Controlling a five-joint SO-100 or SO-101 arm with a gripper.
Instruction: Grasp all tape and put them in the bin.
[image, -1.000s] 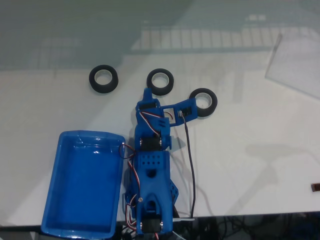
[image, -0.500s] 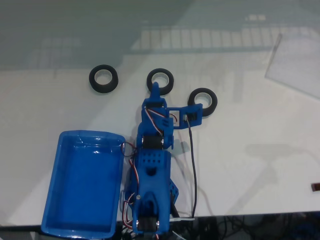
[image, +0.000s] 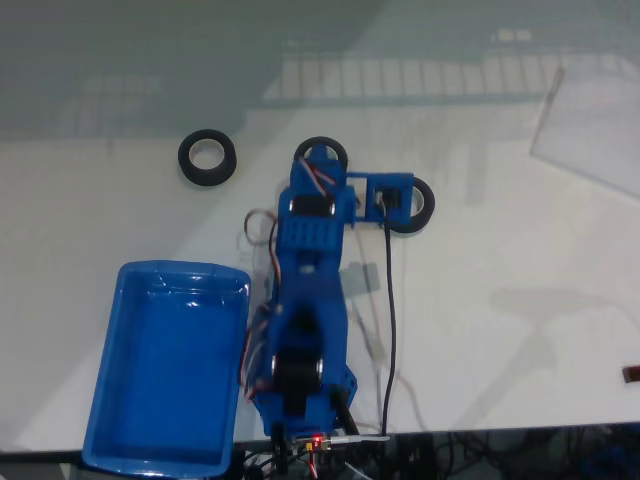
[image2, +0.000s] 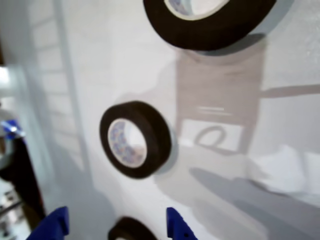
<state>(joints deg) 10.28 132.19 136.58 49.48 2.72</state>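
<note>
In the fixed view, the blue arm (image: 305, 300) reached up from the lower edge of the white table (image: 500, 300) toward a row of three black tape rolls. The left tape roll (image: 207, 158) lay flat and alone, well apart from the arm. The middle tape roll (image: 322, 152) was mostly covered by the front part of the arm, so only its upper arc was visible. The right tape roll (image: 416, 204) lay just beside the blue camera mount on the arm's right side, which hid part of it. The blue bin (image: 165, 365) stood at the lower left, next to the base of the arm, and no tape roll was inside it. A black cable (image: 388, 320) ran from the wrist down to the table edge.

In the wrist view, the gripper (image2: 117, 226) came in from the bottom edge with its two blue fingertips (image2: 52, 225) spread wide and holding nothing. Between them, at the very bottom, a dark roll (image2: 131, 231) was partly visible. Farther up lay another tape roll (image2: 135, 139) with a whitish core, and a third roll (image2: 210, 22) was cut off by the upper edge. All three rested on the white table.
</note>
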